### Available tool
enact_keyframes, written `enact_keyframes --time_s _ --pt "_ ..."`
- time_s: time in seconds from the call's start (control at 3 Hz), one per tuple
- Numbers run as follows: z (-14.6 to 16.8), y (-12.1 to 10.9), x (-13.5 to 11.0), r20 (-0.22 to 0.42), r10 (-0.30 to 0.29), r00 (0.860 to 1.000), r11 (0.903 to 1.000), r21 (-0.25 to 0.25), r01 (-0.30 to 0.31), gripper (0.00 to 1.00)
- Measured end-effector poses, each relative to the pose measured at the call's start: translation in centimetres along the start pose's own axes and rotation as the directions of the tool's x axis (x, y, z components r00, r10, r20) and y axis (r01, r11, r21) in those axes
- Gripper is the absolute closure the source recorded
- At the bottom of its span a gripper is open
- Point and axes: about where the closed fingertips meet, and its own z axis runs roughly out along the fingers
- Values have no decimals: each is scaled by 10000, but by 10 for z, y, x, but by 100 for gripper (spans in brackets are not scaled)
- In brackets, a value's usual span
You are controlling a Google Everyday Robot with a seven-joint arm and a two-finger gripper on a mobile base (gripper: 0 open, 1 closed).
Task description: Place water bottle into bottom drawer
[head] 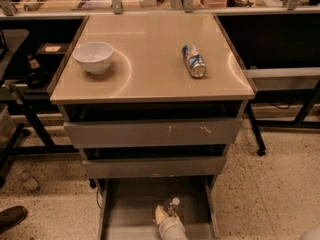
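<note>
The bottom drawer is pulled out under the two closed grey drawers, and its grey floor shows. My gripper reaches in from the bottom edge of the camera view, over the drawer's front middle, on a white arm segment. The water bottle is right at the gripper inside the drawer. Its white cap points up and to the right, and most of its clear body is hidden behind the gripper. I cannot tell whether the bottle rests on the drawer floor.
A white bowl stands on the cabinet top at the left. A blue-and-silver can lies on its side at the right. Dark tables with legs flank the cabinet. A shoe is on the floor at the lower left.
</note>
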Motion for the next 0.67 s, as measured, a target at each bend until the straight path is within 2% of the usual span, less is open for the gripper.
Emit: enact_keyframes --time_s 0.33,0.67 --pt "10 -7 7 150 2 9999 9996 289 -7 100" --pt "19 -10 12 153 -336 9993 9978 582 327 100"
